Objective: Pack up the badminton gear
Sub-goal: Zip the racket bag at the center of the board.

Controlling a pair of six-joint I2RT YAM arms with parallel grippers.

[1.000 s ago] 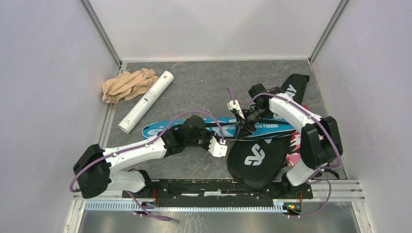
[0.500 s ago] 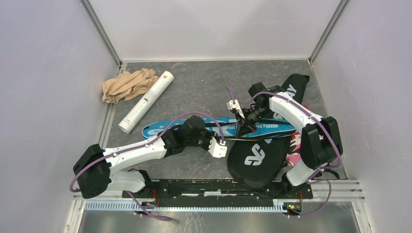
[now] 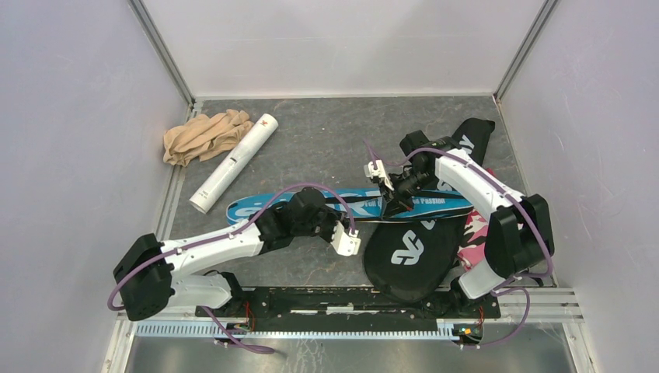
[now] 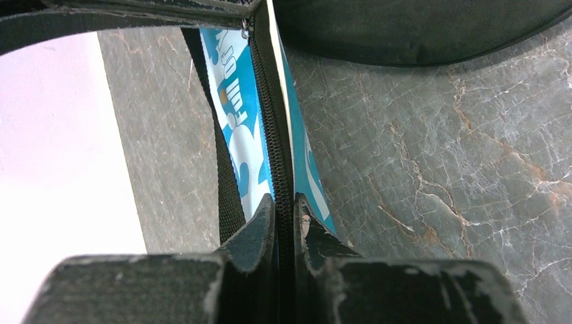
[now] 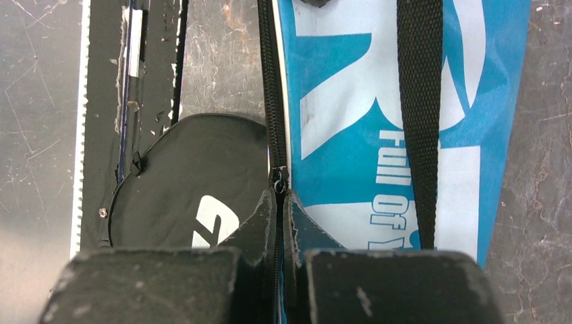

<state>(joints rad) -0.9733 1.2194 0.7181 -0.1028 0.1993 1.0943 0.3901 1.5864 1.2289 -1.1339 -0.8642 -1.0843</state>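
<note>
The blue racket cover (image 3: 252,208) stretches across the middle of the table, its zipper edge facing the near side and held up off the table. Part of it rests over the black racket cover (image 3: 408,249), which runs from the near right towards the far right corner. My left gripper (image 3: 353,224) is shut on the blue cover's zipper edge (image 4: 273,135), as the left wrist view (image 4: 283,199) shows. My right gripper (image 3: 391,203) is shut on the same zipper right behind its slider (image 5: 278,179), the fingertips (image 5: 266,209) pressed together. A long white tube (image 3: 233,163) lies at the far left.
A tan cloth bundle (image 3: 202,136) lies against the tube at the far left. A pink and white item (image 3: 472,233) pokes out beside the black cover near the right arm. The blue cover's black strap (image 5: 419,101) runs along its top. Walls close in three sides.
My right gripper has closed on the blue cover's zipper. The left gripper keeps its hold and has stayed in place.
</note>
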